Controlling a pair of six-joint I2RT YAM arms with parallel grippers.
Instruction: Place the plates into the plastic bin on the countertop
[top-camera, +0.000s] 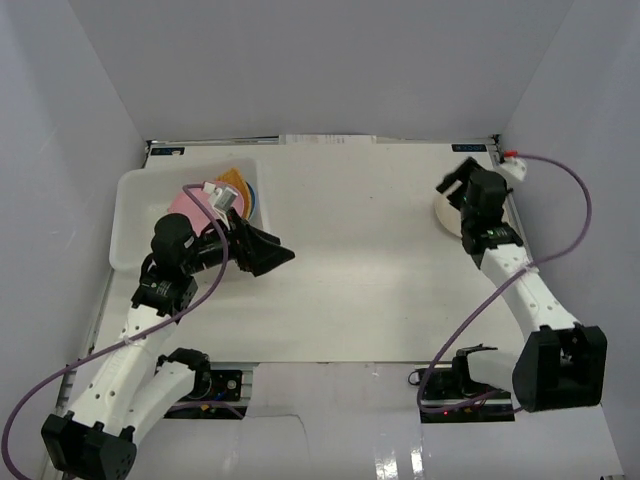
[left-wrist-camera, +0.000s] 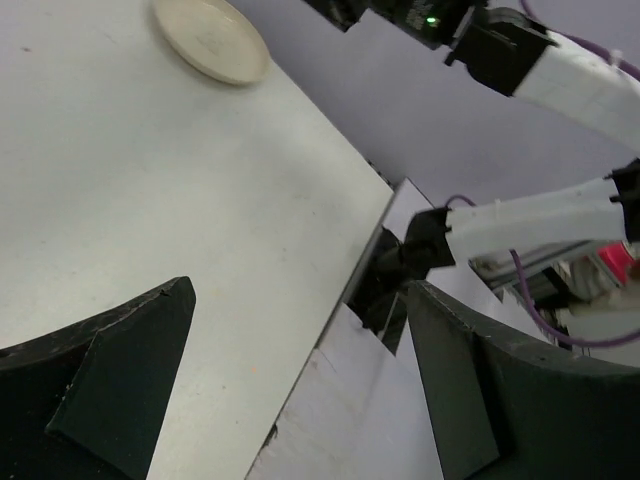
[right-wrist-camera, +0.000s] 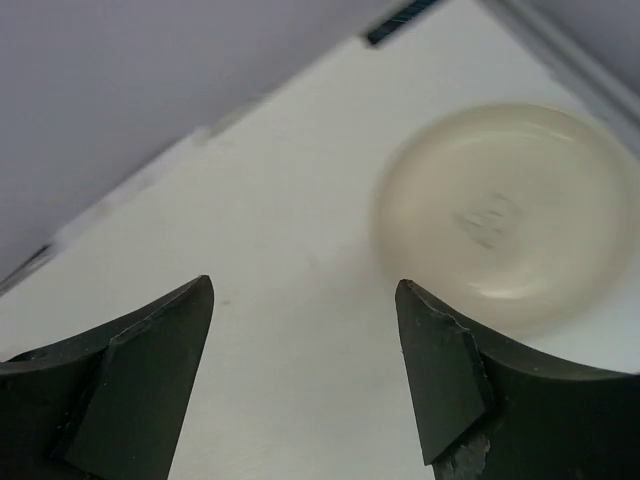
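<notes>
The white plastic bin (top-camera: 135, 205) stands at the far left of the countertop (top-camera: 360, 260). It holds a pink plate (top-camera: 185, 205), a blue plate (top-camera: 255, 203) and an orange woven dish (top-camera: 233, 180). My left gripper (top-camera: 265, 250) is open and empty just right of the bin, above the countertop. A cream plate (top-camera: 443, 213) lies at the far right; it also shows in the left wrist view (left-wrist-camera: 210, 40) and the right wrist view (right-wrist-camera: 510, 215). My right gripper (right-wrist-camera: 305, 300) is open and empty, hovering well above the cream plate.
Pale grey walls (top-camera: 330, 60) close in the countertop on three sides. The countertop's near edge (left-wrist-camera: 355, 270) shows in the left wrist view, with the right arm (left-wrist-camera: 540, 215) beyond it. A purple cable (top-camera: 570, 200) loops by the right wall.
</notes>
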